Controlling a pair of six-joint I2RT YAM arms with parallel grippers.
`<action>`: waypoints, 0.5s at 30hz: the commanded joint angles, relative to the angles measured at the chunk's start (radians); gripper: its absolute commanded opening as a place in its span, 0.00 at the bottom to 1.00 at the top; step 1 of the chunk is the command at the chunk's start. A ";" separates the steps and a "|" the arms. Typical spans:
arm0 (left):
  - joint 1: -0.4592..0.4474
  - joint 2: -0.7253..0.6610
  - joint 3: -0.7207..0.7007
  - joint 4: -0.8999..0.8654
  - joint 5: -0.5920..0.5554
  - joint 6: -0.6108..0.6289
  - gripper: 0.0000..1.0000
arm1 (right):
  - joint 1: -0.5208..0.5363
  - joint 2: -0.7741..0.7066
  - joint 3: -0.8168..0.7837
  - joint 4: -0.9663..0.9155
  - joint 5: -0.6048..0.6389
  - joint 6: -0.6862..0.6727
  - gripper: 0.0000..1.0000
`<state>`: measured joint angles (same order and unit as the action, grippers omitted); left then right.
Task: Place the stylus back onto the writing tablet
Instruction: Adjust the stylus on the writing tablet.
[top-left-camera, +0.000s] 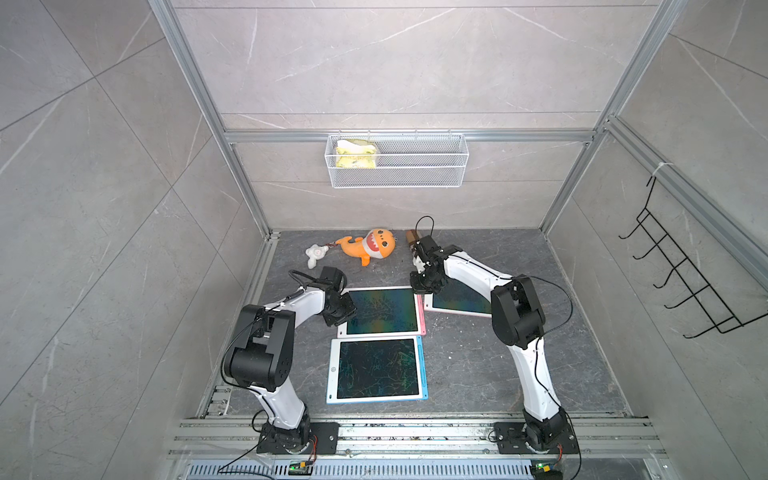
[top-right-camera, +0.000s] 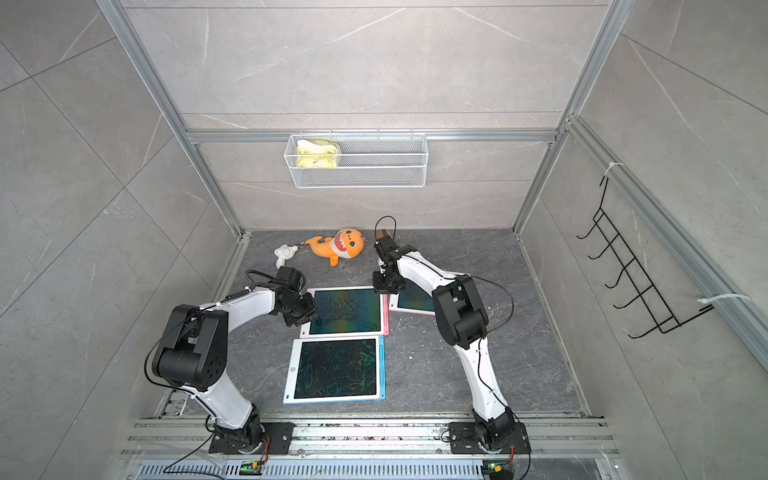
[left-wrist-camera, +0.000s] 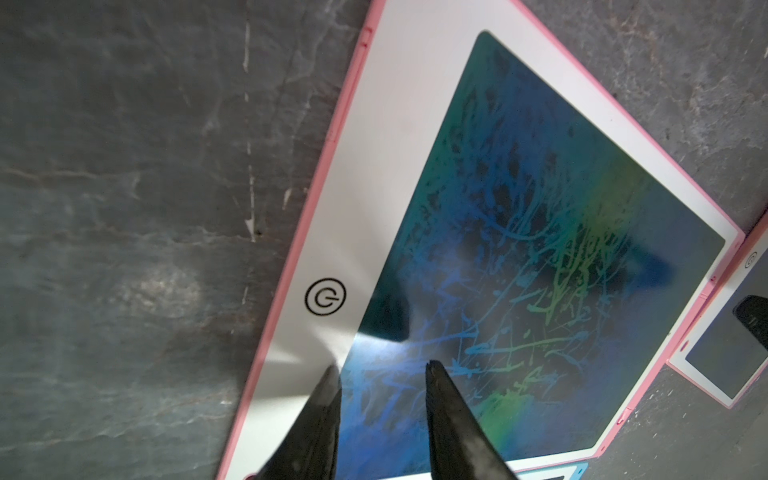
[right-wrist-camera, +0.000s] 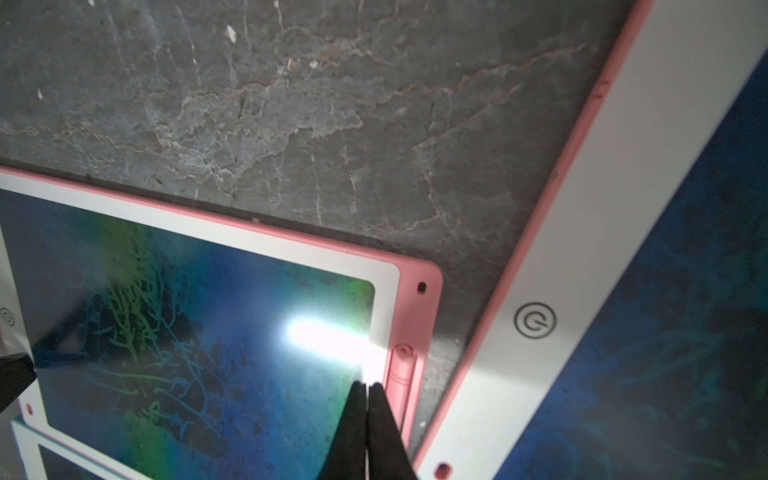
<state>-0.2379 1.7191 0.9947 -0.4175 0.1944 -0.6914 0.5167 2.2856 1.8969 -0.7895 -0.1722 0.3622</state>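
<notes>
Stylus (right-wrist-camera: 401, 374) beside the shut, empty right tool (right-wrist-camera: 368, 384) could pop outta the pink tablet (right-wrist-camera: 386, 307) slot if nudged.

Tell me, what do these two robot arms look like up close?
The left arm and right arm match: smooth white tube-like links joined by chunky black housings at the bends. Thin black cables loop alongside each. Both stand on black base plates mounted on a silvery rail. Their jaws are black blades tapering to points.

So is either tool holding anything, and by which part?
Nothing. The right tool is shut, empty, beside the stylus; the left tool is open and empty.
</notes>
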 joint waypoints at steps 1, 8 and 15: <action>-0.008 0.030 -0.005 -0.036 0.007 0.013 0.37 | 0.006 0.031 0.035 -0.025 0.005 -0.010 0.07; -0.008 0.026 -0.002 -0.041 0.005 0.015 0.36 | 0.005 0.041 0.016 -0.023 0.017 -0.011 0.03; -0.008 0.028 0.001 -0.044 0.003 0.016 0.36 | 0.005 0.046 -0.011 -0.017 0.031 -0.005 0.00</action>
<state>-0.2379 1.7199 0.9947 -0.4179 0.1940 -0.6914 0.5167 2.3184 1.9011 -0.7898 -0.1631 0.3622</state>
